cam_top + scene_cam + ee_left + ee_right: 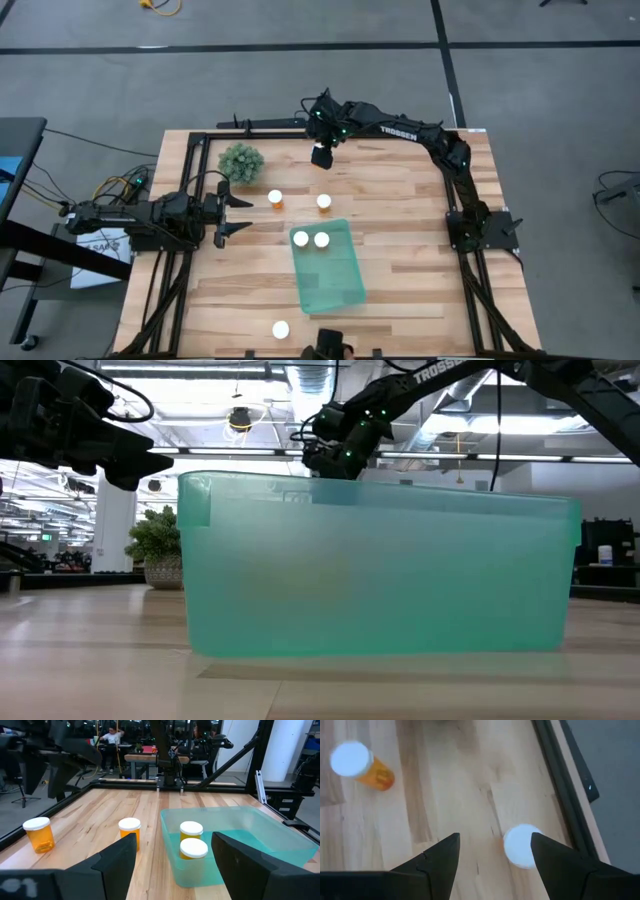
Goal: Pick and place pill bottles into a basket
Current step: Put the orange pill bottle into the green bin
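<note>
Step in hand: I judge this to be the approach to the next pill bottle, with the right end effector [322, 155] hovering over the far side of the tabletop [420, 250].
Right end effector: released, fingers spread, nothing in them.
Target bottle [522, 846]: upright on the wood close to the edge rail [570, 795]. The right wrist view shows its white cap below the fingers, close beside one finger rather than midway. In the high view the end effector hides it.
Advice, alignment: I would shift sideways until the cap sits midway between the fingers, then descend straight, so that neither fingertip lands on the cap and tips it.
Advice, grip: I would close on the orange body below the cap and mind the rail beside it.
Basket [345, 290]: mid-tabletop, near the front; two stored bottles [300, 238] stand together at its far end, so I would release over the bare nearer part.
Loose bottles: two [275, 197] between the plant [241, 160] and the basket, one [280, 328] at the near edge.
Left end effector [240, 212]: released, empty, waiting at the left side.
</note>
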Controlling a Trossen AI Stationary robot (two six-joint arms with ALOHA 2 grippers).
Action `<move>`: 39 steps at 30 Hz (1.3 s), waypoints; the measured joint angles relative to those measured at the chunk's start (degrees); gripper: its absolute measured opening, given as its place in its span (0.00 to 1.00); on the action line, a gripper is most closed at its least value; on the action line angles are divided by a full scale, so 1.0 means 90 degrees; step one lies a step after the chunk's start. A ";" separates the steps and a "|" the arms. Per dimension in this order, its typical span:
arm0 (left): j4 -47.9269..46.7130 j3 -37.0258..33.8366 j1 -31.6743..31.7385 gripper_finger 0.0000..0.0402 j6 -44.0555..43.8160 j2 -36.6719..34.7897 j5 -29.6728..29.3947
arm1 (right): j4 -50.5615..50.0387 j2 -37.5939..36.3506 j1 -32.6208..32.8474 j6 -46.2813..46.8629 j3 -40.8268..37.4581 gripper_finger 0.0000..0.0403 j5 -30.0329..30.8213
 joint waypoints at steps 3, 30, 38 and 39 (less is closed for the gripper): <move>0.0001 0.0002 0.0000 0.62 -0.0001 0.0002 0.0000 | -0.0018 0.0000 -0.0019 0.0113 0.0000 0.60 -0.0007; 0.0001 0.0001 -0.0001 0.62 -0.0001 0.0001 0.0000 | -0.0806 0.0032 0.0075 0.0403 -0.0002 0.59 0.0207; 0.0001 0.0000 -0.0002 0.62 -0.0002 0.0001 0.0000 | -0.0502 0.0034 -0.0082 0.0465 -0.0002 0.60 0.0185; 0.0000 0.0000 -0.0001 0.62 -0.0002 0.0002 0.0000 | -0.0467 0.0034 -0.0114 0.0478 -0.0002 0.60 0.0185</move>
